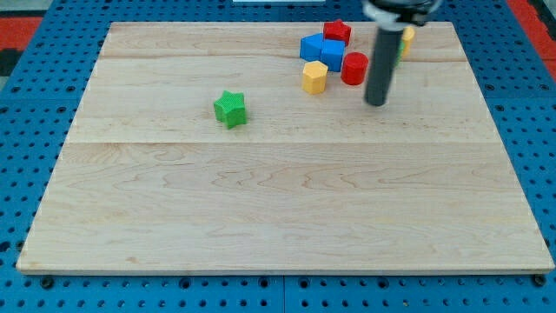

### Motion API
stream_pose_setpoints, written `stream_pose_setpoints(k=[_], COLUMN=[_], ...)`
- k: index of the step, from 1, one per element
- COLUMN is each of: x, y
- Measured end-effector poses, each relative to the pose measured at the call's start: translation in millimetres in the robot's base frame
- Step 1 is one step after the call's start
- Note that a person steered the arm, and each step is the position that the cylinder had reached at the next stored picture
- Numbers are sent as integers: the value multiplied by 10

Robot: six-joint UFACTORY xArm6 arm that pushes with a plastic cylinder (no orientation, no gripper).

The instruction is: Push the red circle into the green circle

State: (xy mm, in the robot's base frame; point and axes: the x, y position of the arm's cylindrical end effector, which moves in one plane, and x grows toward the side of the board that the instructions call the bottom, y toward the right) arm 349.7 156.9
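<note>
Ridged green star (230,109); my tip (375,103), a bare rod, beside red cylinder (354,68).

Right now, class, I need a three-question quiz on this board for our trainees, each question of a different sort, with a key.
1. True or false: my tip touches the red circle.
2. Which block stands alone, toward the view's left? A) green star B) yellow hexagon C) blue block
3. Fill in: my tip lies to the view's ____ of the red circle.

Key: 1 false, a gap shows; 2 A; 3 right, slightly lower.
</note>
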Motion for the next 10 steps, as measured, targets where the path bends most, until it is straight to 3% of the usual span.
stream_pose_setpoints(k=[1, 2, 3, 6, 8, 10], x=[-489, -694, -968, -622, -44, 158], y=[217, 808, 727, -583, -904, -1407])
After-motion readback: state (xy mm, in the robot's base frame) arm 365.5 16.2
